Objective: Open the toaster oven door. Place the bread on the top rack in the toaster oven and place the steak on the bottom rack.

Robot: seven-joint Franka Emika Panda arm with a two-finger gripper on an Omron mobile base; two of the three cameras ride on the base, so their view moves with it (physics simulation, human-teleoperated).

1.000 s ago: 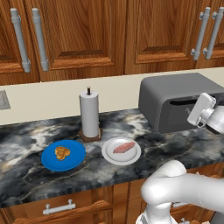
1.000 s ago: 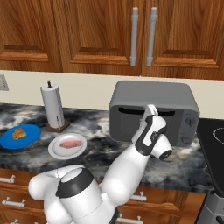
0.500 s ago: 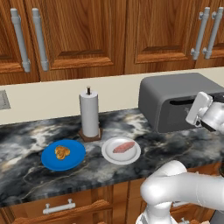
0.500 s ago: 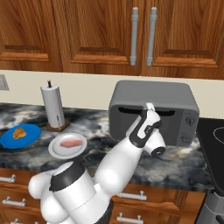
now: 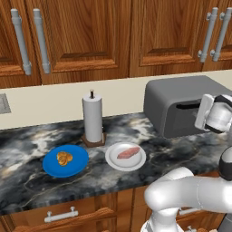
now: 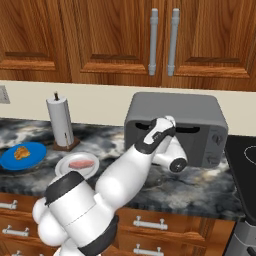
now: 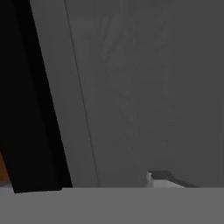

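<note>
Right base view — claw [image 6: 169, 121] at toaster oven door [image 6: 187, 145] slot | finger spread unclear, apparently touching

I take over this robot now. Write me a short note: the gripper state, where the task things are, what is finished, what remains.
Gripper: at the slot near the top of the toaster oven door; whether its jaws are open or closed on the slot cannot be told from these views.
Toaster oven: on the counter at the right, door looks shut.
Bread: on the blue plate, left of the paper-towel roll.
Steak: on the white plate, in front of the roll.
Done: nothing; the hand is only at the door.
Left: open the door, bread onto the top rack, steak onto the bottom rack.
</note>
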